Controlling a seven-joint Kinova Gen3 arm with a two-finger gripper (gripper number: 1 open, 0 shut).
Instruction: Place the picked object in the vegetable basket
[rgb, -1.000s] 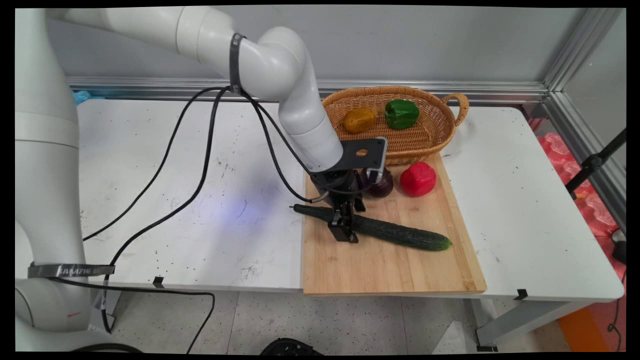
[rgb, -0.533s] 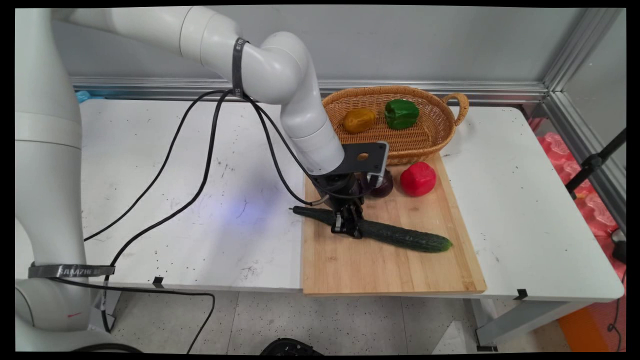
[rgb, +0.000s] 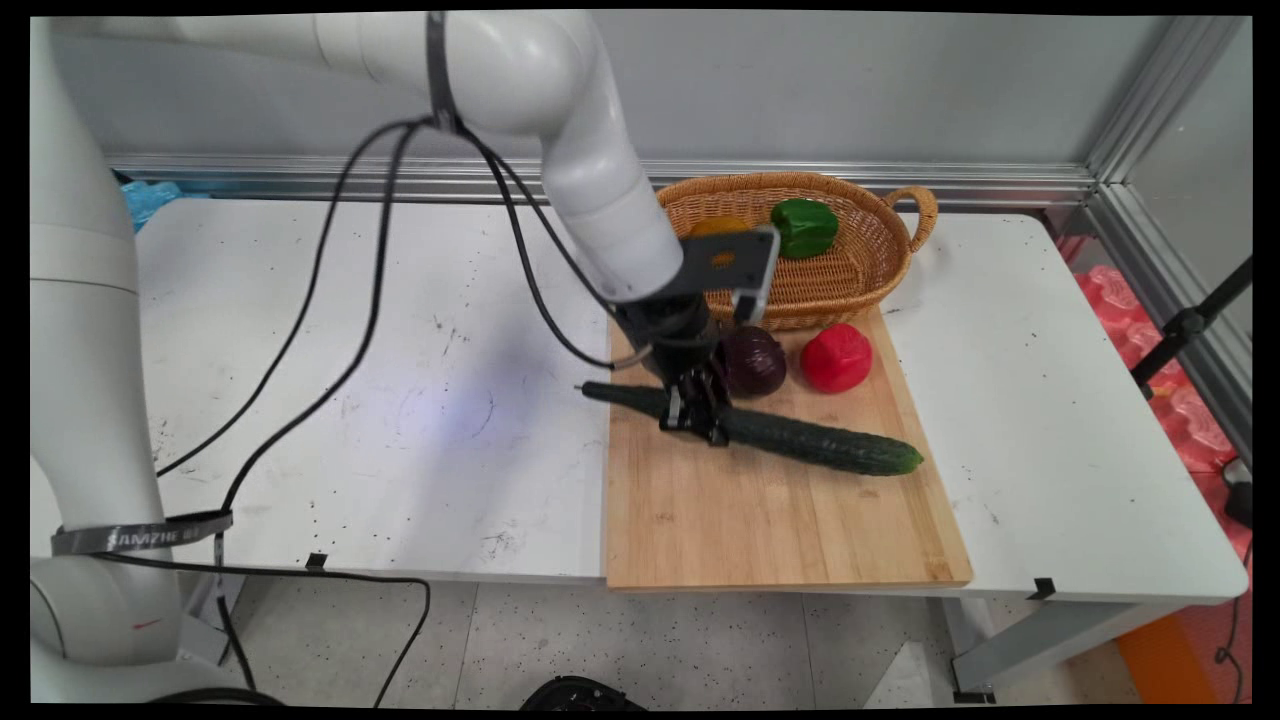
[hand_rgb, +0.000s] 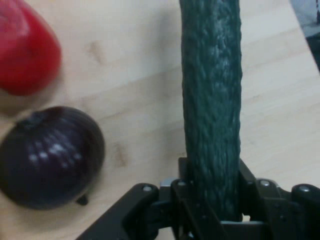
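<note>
Reaching down from the upper left, the white arm (rgb: 590, 190) brings its tool (rgb: 692, 412) onto a board at the middle of the desk (rgb: 350, 350). The left half of the desk is bare white, crossed only by black cables (rgb: 330, 300) that hang from the arm.

The wooden board (rgb: 760, 530) lies right of centre, its near edge at the desk's near edge. The tool points down at the board's left part. Its two black fingers are nearly closed, clamped on either side of a long dark cucumber (rgb: 800, 445), near its left end. The cucumber hangs roughly level. Its stem tip juts left past the board's edge, and its long body slopes slightly towards the viewer as it runs right across the board. The hand view shows the fingers pressed against both flanks of the rough green skin. The cucumber hangs just clear of the wood.

Just behind the tool, a purple onion (rgb: 752, 362) sits on the board. A red pepper (rgb: 836, 357) sits just to its right, a small gap between them.

Behind the board stands an oval wicker basket (rgb: 860, 270), with a loop handle at its right end. It holds two things: a yellow pepper (rgb: 715, 226), mostly hidden behind the arm's black bracket, and, to its right, a green pepper (rgb: 803, 227).
</note>
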